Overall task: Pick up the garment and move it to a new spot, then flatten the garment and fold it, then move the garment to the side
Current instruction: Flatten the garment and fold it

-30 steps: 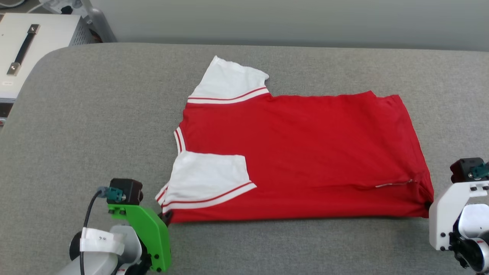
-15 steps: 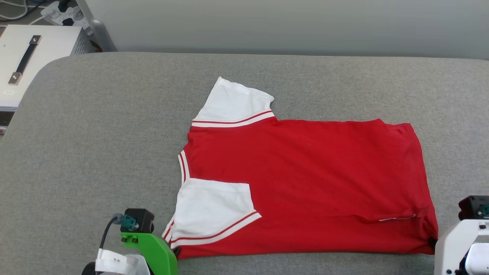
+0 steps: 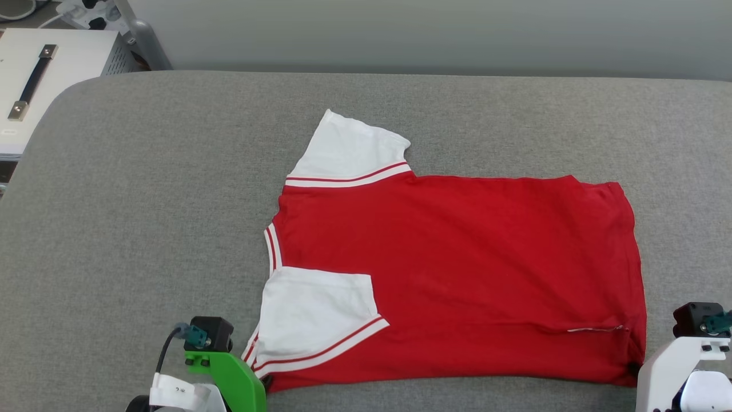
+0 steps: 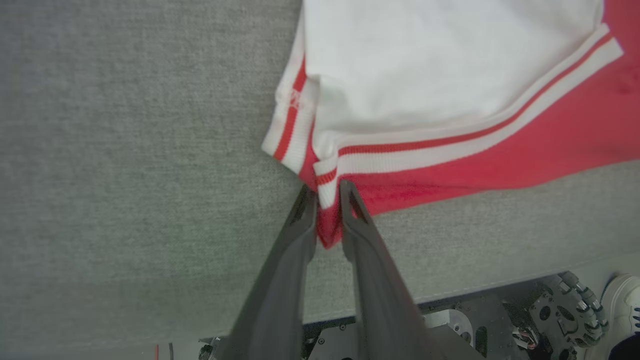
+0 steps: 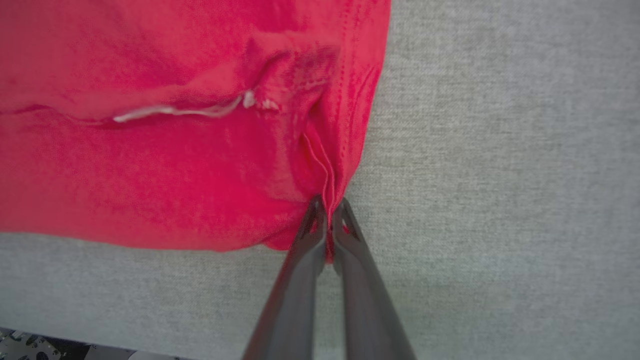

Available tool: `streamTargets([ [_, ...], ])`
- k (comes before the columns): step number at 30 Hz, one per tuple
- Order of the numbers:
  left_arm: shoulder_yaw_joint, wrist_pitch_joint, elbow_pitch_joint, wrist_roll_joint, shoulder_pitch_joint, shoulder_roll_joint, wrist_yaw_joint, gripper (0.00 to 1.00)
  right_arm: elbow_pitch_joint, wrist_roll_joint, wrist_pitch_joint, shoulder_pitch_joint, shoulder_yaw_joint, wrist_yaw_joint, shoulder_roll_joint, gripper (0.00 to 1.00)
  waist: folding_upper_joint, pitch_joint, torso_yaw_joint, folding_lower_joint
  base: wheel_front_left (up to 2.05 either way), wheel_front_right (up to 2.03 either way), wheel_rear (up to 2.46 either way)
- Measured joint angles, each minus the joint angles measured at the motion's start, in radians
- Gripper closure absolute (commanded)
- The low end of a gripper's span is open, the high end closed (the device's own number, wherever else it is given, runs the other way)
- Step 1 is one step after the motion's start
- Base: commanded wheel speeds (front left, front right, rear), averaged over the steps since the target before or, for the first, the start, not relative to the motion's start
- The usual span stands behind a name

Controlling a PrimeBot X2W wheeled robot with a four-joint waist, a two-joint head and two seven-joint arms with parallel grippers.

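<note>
The garment (image 3: pixel 457 274) lies flat on the grey table (image 3: pixel 143 200), folded lengthwise with its plain red side up. One white sleeve (image 3: pixel 349 149) points away from me and the other (image 3: pixel 314 309) is folded over the body. No number or lettering shows. My left gripper (image 3: pixel 266 380) is shut on the near-left corner, and the left wrist view shows striped trim and red cloth (image 4: pixel 450 75) pinched in my left gripper (image 4: pixel 327 192). My right gripper (image 3: pixel 633 369) is shut on the near-right hem corner, where the red hem (image 5: pixel 150 150) bunches into my right gripper (image 5: pixel 327 205).
A white case with a black handle (image 3: pixel 40 80) stands off the table's far-left corner. Bare grey table surrounds the garment on the left, far side and right. Below the table's near edge, the left wrist view shows the robot's base and a white shoe (image 4: pixel 622 300).
The camera has moved, shifting the whole picture. The garment now lies a little farther from the table's far edge, drawn toward me with both grippers still shut on its near corners.
</note>
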State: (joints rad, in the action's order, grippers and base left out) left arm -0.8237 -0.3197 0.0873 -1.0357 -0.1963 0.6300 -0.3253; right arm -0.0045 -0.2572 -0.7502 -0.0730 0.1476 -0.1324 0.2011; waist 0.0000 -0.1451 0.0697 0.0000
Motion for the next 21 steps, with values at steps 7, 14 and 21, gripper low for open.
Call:
streamTargets([
  [7, 0.005, 0.035, 0.006, 0.010, -0.001, 0.000, -0.001, 0.00, 0.000, -0.011, 0.026, 0.005, -0.009, 0.000, 0.007, 0.00, 0.0000, 0.030, 0.003, 0.0000, 0.00, 0.00, 0.00],
  [14, 0.044, 0.113, -0.060, 0.023, -0.001, 0.010, -0.004, 0.00, -0.078, -0.030, 0.062, 0.005, -0.017, 0.000, 0.028, 0.00, 0.0000, 0.070, -0.002, 0.0000, 0.00, 0.00, 0.00],
  [21, 0.083, 0.294, -0.126, 0.115, -0.033, 0.024, 0.032, 0.00, -0.188, -0.038, 0.235, 0.020, -0.031, 0.000, 0.039, 0.00, 0.0000, 0.083, -0.015, 0.0000, 0.00, 0.00, 0.00],
])
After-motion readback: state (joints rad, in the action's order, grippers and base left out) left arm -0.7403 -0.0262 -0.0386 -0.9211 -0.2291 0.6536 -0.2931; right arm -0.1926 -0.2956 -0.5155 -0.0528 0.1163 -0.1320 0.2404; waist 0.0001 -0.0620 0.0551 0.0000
